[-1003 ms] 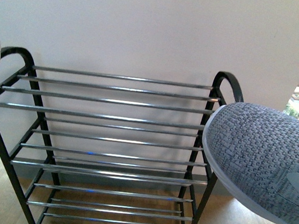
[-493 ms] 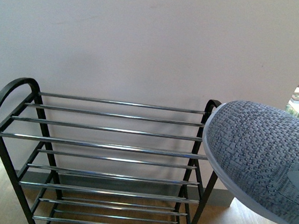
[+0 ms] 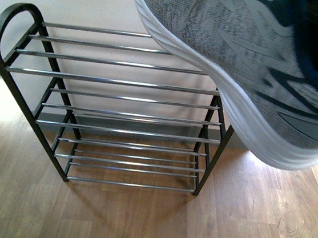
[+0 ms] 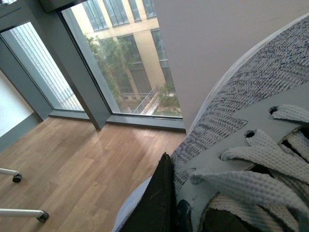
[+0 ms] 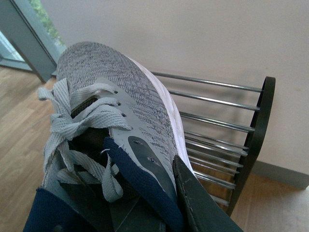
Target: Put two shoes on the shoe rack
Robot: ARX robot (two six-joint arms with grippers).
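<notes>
Well, from the front, the shoe rack [image 3: 111, 81] stands against the wall on the wooden floor [image 3: 136, 220], all its chrome tiers bare. The right-arm sneaker [image 3: 240, 59] hangs large and blurred across the upper right. Its toe overlaps the right end of the top tier and its dark-lined heel points toward the camera. Whether the sole touches the bars I cannot tell from here.

In the left wrist view, the left-arm sneaker [image 4: 251, 121] fills the near side, laces up. The left gripper [image 4: 170, 209] has a dark finger pressed along the collar, so the jaws look clamped on the shoe. Beyond it are only floor, wheeled chair legs, a tall window [image 4: 120, 53] and the wall. The rack is out of sight, so this shoe seems held off to the side.

In the right wrist view, the right gripper [image 5: 159, 208] pinches the navy collar of its sneaker [image 5: 116, 111], with the jaws closed on it. The toe reaches over the top bars of the rack [image 5: 258, 121].

I'd say the first placement is in hand. The next move calls for lowering this shoe level until the sole rests across several bars, then letting go. After that the left arm needs to carry its shoe over to the free left part of the tier.
</notes>
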